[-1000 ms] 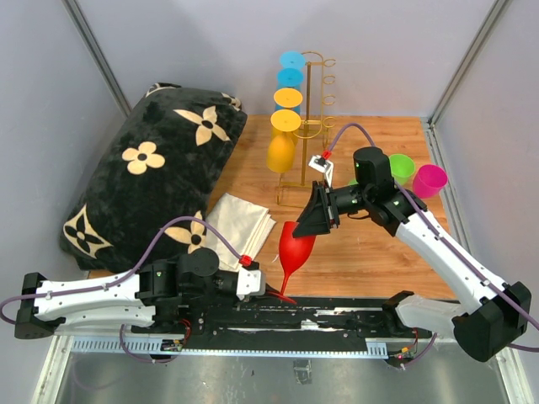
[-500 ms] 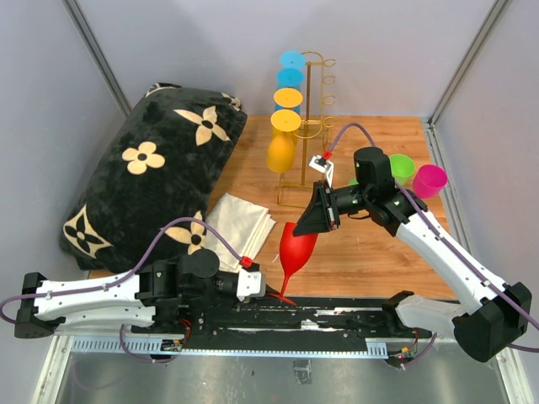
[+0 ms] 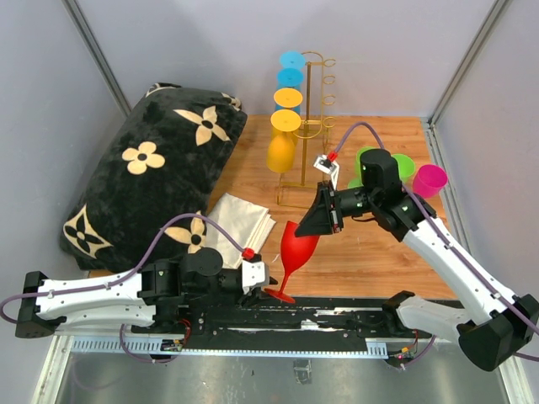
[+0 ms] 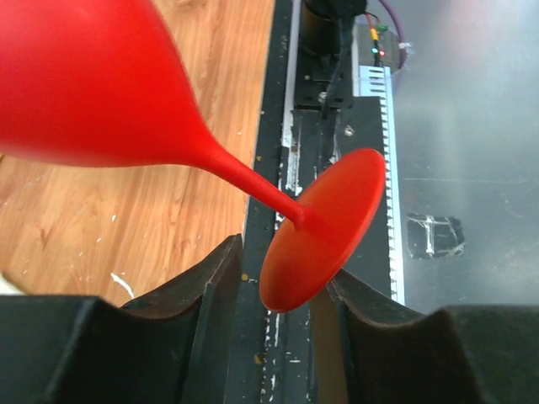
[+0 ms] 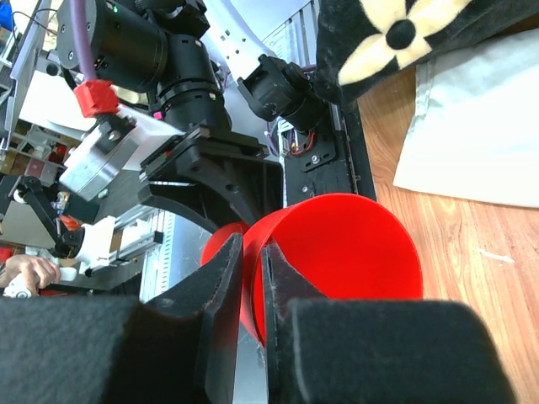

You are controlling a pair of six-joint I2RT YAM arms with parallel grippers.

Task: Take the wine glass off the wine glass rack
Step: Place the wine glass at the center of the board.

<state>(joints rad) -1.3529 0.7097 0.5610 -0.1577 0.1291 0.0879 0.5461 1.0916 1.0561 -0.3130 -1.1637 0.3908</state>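
A red wine glass (image 3: pixel 295 248) hangs tilted over the table's near edge, its foot (image 4: pixel 324 227) low and its bowl up. My right gripper (image 3: pixel 305 225) is shut on the bowl's rim, one finger inside the glass (image 5: pixel 345 252) and one outside. My left gripper (image 3: pixel 268 284) is open, and the round foot sits between its parted fingers (image 4: pixel 210 286), close against the right one. The gold wine glass rack (image 3: pixel 313 109) stands at the back of the table, apart from both grippers, with blue and orange glasses hanging on its left side.
A large black flowered pillow (image 3: pixel 152 177) fills the left side. A folded white cloth (image 3: pixel 240 220) lies beside it. Green cups (image 3: pixel 402 167) and a pink cup (image 3: pixel 430 179) stand at the right. A black rail (image 3: pixel 337 311) runs along the near edge.
My right gripper closed onto the glass's rim. Then my left jaws opened off the foot, and the right arm shifted slightly with the glass.
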